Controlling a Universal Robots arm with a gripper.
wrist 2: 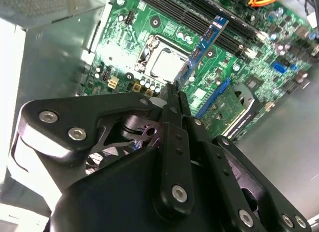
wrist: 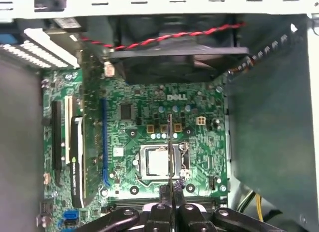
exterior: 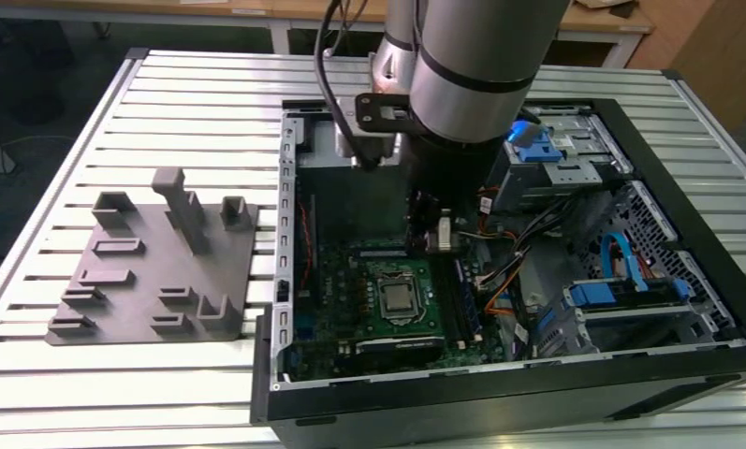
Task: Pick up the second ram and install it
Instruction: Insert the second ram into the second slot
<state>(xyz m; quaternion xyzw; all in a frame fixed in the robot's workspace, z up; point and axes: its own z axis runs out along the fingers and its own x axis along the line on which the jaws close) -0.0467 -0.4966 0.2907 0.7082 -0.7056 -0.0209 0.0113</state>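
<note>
My gripper (exterior: 438, 236) hangs inside the open computer case (exterior: 498, 391), low over the green motherboard (exterior: 342, 304). In both wrist views it is shut on the second ram, a thin dark blue-green stick (wrist 2: 205, 43) that sticks out past the fingertips. Seen edge-on, the ram (wrist: 170, 147) is a narrow line crossing the CPU socket (wrist: 157, 162). The gripper (wrist 2: 173, 94) (wrist: 171, 193) holds it near its middle, clear of the board. The long black memory slots (wrist 2: 199, 16) lie beside the socket (wrist 2: 164, 62), a little off from the stick.
A grey holder fixture (exterior: 148, 271) sits on the slatted table at the exterior view's left. Inside the case are a black fan (wrist: 174, 57) with red-black wires, an expansion card (wrist: 77, 157), orange cables (exterior: 504, 281) and blue drive cages (exterior: 622, 292).
</note>
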